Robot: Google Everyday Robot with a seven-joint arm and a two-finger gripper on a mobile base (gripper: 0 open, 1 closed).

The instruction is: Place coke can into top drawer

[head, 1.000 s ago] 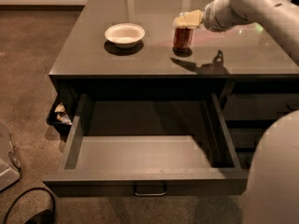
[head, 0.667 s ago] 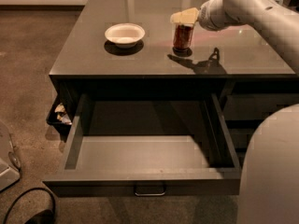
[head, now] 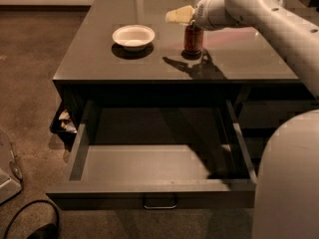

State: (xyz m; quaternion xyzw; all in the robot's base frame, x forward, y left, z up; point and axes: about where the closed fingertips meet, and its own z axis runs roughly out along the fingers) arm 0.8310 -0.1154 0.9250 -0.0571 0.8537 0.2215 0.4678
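Observation:
The coke can [head: 193, 39] is a small red can standing upright on the dark counter top [head: 99, 59], right of the white bowl [head: 133, 36]. My gripper [head: 181, 15] hangs just above the can's top and a little to its left, at the end of the white arm [head: 259, 9] that reaches in from the right. The can rests on the counter. The top drawer [head: 149, 190] is pulled wide open below the counter's front edge. Its light grey floor is bare and its small metal handle [head: 159, 202] sits at front centre.
Narrower dark drawers [head: 271, 116] are stacked to the right of the open drawer. A dark bin [head: 64, 124] with scraps sits on the floor at the counter's left. A black cable [head: 30, 223] and a grey object [head: 7, 180] lie at bottom left. My white body [head: 289, 183] fills the bottom right.
My gripper has shifted a little to the left above the can. The can, bowl and drawer have not moved.

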